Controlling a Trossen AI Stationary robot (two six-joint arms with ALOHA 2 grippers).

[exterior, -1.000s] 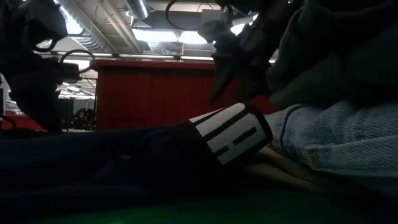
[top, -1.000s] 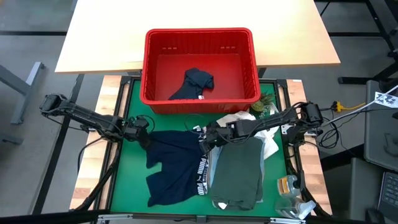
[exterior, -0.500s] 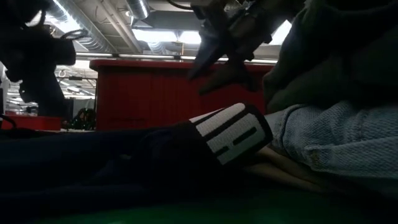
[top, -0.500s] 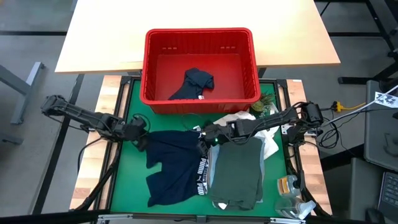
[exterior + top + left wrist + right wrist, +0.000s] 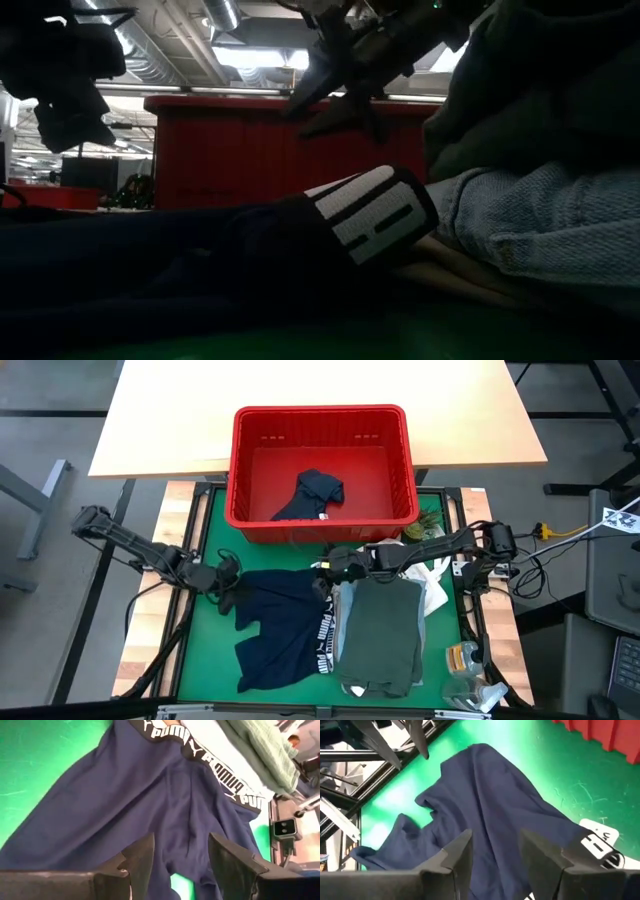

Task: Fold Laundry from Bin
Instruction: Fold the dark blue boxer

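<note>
Overhead, both end effectors empty and parted, left end effector [image 5: 228, 572] and right end effector [image 5: 335, 565] above navy shorts [image 5: 285, 625]

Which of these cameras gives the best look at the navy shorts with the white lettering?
The high view: the navy shorts with the white-lettered waistband lie whole on the green mat. Both wrist views show only parts of the fabric; the low view shows mostly the waistband edge.

The green table mat [image 5: 205, 650] carries navy shorts [image 5: 280, 625], a dark olive-green garment [image 5: 385, 630] and the red bin [image 5: 322, 420].
</note>
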